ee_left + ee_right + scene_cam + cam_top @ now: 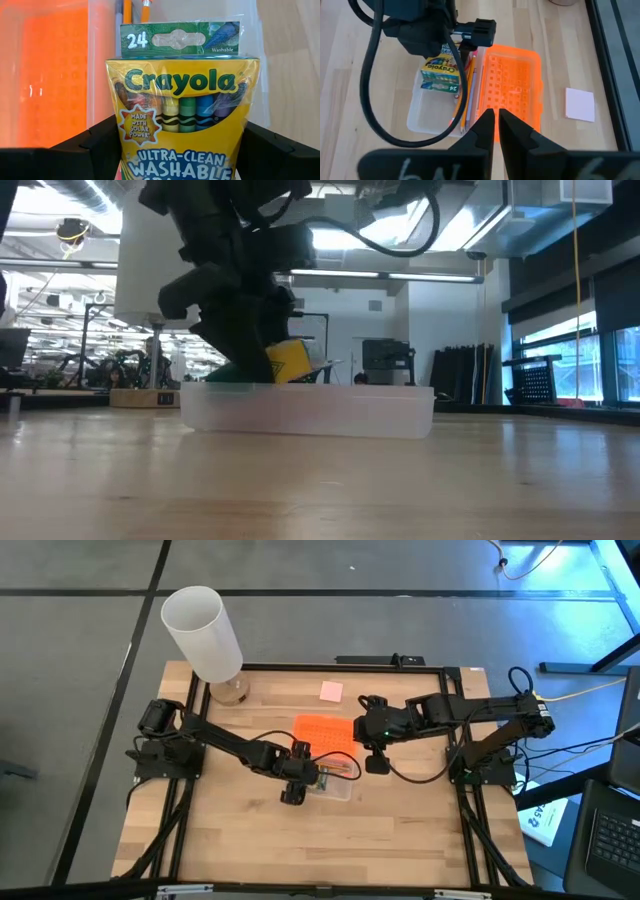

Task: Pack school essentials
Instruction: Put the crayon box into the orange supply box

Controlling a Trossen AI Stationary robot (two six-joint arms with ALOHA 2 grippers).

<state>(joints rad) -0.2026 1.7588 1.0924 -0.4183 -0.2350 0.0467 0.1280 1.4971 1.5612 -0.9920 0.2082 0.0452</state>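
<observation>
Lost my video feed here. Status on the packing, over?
Left gripper shut on crayon box, lowering it into clear box. Right gripper shut, empty, above orange lid. Pencils already in. Nothing blocking.

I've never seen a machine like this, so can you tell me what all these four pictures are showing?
It is a robot with two dark arms at a wooden table. One picture looks down from above, one looks across the tabletop, and two come from cameras on the arms' wrists. The left claw holds a green-and-yellow crayon box over a clear plastic box that has thin orange pencils inside. Beside it lies a flat orange lid. The right claw is shut and empty, hanging above the lid. Farther back are a small pink square sticky note and a tall white cylinder.
</observation>
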